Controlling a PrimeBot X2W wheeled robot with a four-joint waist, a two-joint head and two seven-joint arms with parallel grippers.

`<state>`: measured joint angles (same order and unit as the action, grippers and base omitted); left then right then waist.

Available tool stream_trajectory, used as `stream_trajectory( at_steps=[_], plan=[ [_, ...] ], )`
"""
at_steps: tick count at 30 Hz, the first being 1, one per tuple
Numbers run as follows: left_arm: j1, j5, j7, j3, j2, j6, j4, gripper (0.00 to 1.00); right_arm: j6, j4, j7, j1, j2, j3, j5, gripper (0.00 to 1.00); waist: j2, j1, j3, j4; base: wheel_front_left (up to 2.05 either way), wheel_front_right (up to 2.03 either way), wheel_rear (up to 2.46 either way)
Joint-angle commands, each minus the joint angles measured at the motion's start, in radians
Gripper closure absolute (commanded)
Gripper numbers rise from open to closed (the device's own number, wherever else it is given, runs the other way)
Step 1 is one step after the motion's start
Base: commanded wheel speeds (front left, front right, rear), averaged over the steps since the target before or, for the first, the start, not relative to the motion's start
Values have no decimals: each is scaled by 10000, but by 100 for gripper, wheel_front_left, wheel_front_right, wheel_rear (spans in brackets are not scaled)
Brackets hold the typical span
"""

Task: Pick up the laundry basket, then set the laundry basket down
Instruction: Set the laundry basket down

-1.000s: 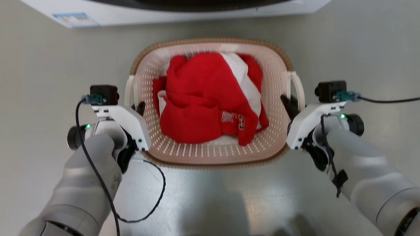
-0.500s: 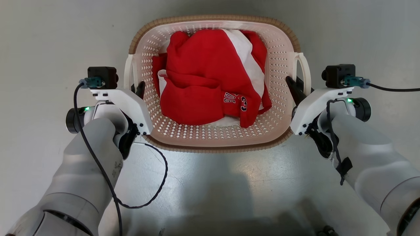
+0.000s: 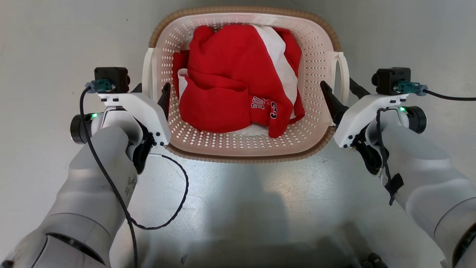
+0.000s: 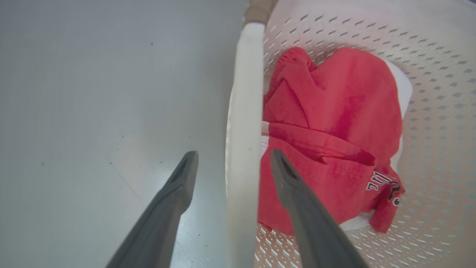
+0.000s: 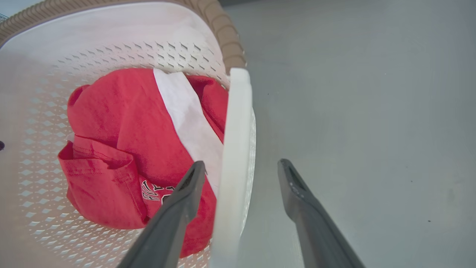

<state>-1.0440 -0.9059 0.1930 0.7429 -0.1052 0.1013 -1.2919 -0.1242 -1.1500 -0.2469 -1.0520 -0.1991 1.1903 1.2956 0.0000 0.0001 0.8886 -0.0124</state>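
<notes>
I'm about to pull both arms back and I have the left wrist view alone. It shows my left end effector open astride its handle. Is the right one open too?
Observer: Yes. The right end effector is open, one finger on each side of the right handle.
Operator: Could anything snag near the left arm?
Observer: A black cable hangs in a loop beside the left arm, close to the near rim of the laundry basket.
Operator: Any clothing draped over the rim?
Observer: No. The red garment lies wholly inside the basket.
</notes>
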Motion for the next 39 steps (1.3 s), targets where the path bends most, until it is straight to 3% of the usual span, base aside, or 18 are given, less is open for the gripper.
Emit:
stream_trajectory(
  at_steps=[1,18,31,39],
  plan=[
    [-54,-1,-12,-146,-326,-81,14,0,-65,-78,-135,297,9,-36,90,0,0,-1,-5,6,0,0,0],
    [261,11,235,-28,-380,-174,12,0,-65,258,-147,590,-76,-1077,-770,0,0,-1,-655,7,0,0,0],
    [1235,-49,673,-249,-508,16,137,0,-65,932,-148,1773,-125,-2425,-1790,0,0,-1,-2790,-194,0,0,0],
    [2253,561,685,-1399,-1084,-172,1806,0,-65,1707,-148,2697,-158,-3730,-3002,0,0,-1,-4373,-380,0,0,0]
  ],
)
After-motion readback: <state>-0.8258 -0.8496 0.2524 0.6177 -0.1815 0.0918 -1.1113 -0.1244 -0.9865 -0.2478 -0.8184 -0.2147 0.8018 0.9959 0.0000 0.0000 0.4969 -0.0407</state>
